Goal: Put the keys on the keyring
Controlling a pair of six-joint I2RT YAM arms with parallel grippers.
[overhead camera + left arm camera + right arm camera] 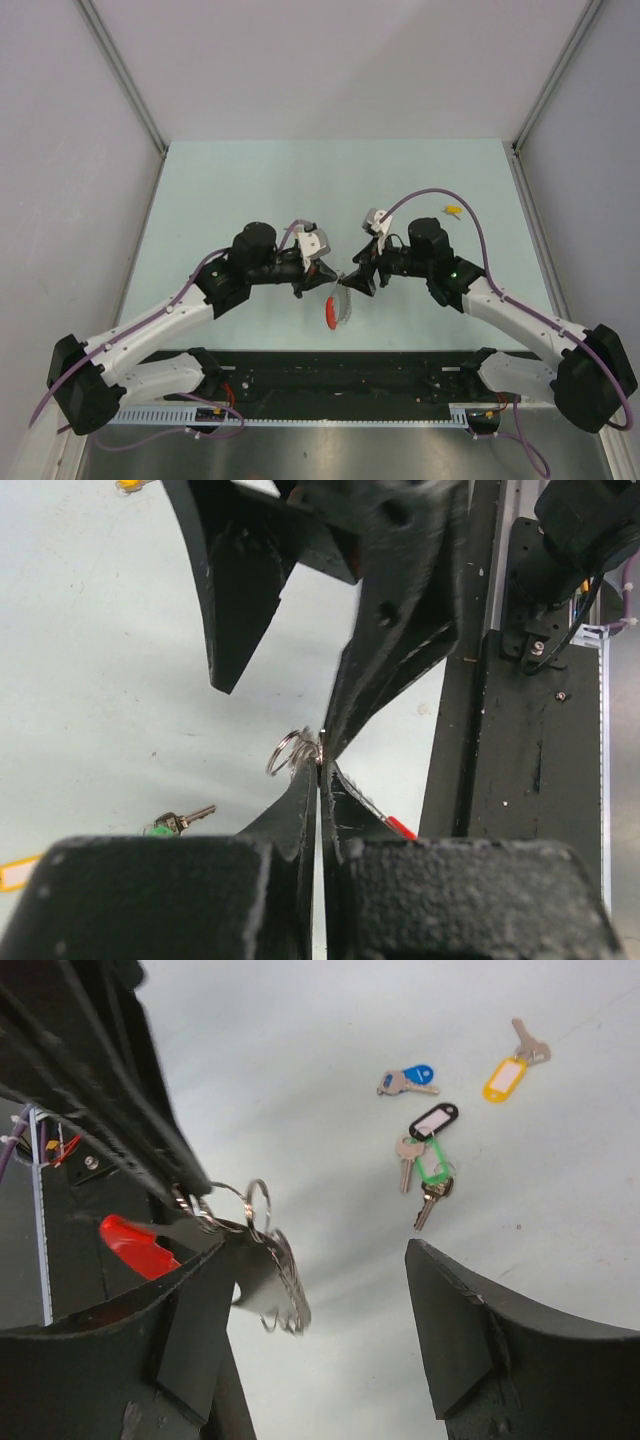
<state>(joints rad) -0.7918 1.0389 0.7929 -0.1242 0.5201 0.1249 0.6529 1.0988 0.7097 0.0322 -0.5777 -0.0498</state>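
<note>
Clamping the keyring point(280, 1260), a loop of red curved plastic and grey-silver coiled metal, my left gripper point(320, 772) has its two black fingers pressed flat together. No gap shows between them in the left wrist view. The grip is on one of the thin silver wire rings bunched at the loop's top.

Condition of the keyring: the red arc point(135, 1243) is smooth and glossy. The coiled metal part looks toothed along its edge. Several small split rings overlap where my left fingers hold it. It hangs between my two grippers over the near middle of the pale green table point(250, 190). From above, the red arc sits below the grip with the grey coil just beside it. I cannot tell whether its lower end touches the surface.

My right gripper point(320, 1260) has its fingers spread wide apart. One finger is against or just beside the coiled part, I cannot tell which. The other stands over bare table.

Four keys lie flat on the table, well apart from the keyring:
- The blue-headed key point(408, 1080) lies on its own.
- The yellow-tagged key point(505, 1075) lies near the blue one, apart from it.
- The black-tagged key point(432, 1122) and the green-tagged key point(433, 1172) overlap each other.
</note>
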